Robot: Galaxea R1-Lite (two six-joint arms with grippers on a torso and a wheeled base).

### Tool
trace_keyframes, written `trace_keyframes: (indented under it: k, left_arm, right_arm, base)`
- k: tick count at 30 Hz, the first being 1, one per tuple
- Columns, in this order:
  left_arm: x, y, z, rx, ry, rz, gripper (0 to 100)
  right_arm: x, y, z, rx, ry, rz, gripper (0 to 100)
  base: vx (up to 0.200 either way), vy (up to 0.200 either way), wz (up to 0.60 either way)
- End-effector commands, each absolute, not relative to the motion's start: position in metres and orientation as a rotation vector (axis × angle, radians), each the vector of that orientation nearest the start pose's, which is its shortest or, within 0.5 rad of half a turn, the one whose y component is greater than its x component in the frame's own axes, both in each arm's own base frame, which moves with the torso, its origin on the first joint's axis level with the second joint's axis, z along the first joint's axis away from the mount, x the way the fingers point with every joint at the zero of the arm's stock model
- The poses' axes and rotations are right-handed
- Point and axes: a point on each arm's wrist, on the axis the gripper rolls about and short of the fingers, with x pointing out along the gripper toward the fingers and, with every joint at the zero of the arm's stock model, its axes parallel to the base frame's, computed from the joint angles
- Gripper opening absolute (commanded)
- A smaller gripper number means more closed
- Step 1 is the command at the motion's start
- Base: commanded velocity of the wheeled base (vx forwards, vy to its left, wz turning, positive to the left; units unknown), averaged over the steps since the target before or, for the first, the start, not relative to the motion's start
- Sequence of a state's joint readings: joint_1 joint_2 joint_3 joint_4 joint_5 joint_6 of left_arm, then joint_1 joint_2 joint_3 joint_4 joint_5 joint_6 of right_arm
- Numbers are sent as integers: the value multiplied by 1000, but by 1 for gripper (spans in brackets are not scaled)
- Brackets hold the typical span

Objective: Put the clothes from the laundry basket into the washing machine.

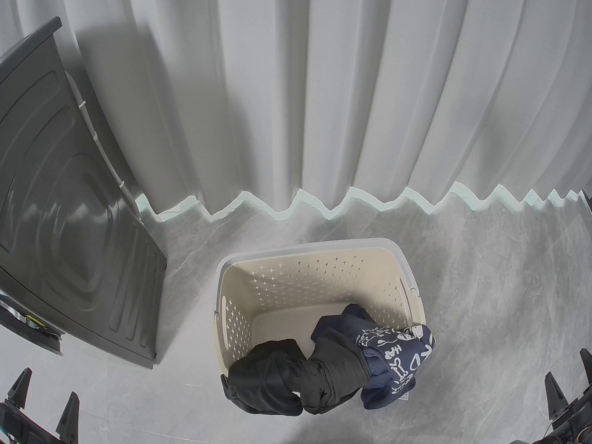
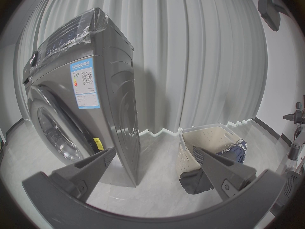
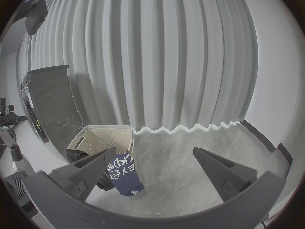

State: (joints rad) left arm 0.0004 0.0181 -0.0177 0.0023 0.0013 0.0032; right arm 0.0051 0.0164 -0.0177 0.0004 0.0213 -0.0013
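Pleated white curtain (image 1: 345, 81) all across the back and a pale grey stone-look floor (image 1: 493, 291), so not much to bump into. Biggest thing is the dark grey washing machine (image 2: 95, 96) on the robot's left; its round door (image 2: 55, 128) looks partly open to me, but I wouldn't swear to it. Next down is the cream laundry basket (image 1: 308, 246), sitting on the floor a bit to the right of the washer with a gap between them. Clothes are piled at the near end of it: a black garment (image 1: 277, 377) slumps over the near rim, and a navy garment (image 1: 394, 359) with white print hangs over the near right corner, the two pressed against each other. My guess is both are light, soft and floppy, so they'll drape and trail rather than lift as a neat lump, and one could drag the other along since they overlap. I'd pinch a thick bunched fold right where the fabric humps over the rim, not a thin edge that could slip out. That basket looks light too, so a snag could tug it along or tip it. Left end effector (image 1: 48, 385) sits low by the washer, fingers spread wide, nothing in it. Right end effector (image 1: 566, 365) is off to the right of the basket, also wide open and empty.
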Motion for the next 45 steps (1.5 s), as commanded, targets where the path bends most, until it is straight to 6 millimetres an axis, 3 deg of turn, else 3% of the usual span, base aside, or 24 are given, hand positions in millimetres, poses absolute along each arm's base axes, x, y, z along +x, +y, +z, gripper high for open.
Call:
trace_keyframes:
  k: [1, 21, 30, 45]
  left_arm:
    - [-23, 0, 76, 3, 0, 3, 100]
    - [-23, 0, 76, 5, 0, 3, 100]
    - [-23, 0, 76, 3, 2, 5, 100]
    - [-23, 0, 76, 3, 0, 3, 100]
  right_arm:
    - [-23, 0, 76, -2, -2, 28, 100]
    - [-23, 0, 76, -2, 0, 28, 100]
    - [-23, 0, 76, -2, 0, 28, 100]
    - [-23, 0, 76, -2, -2, 28, 100]
  base:
    - [0, 0, 0]
    - [0, -30, 0]
    - [0, -200, 0]
    - [40, 0, 0]
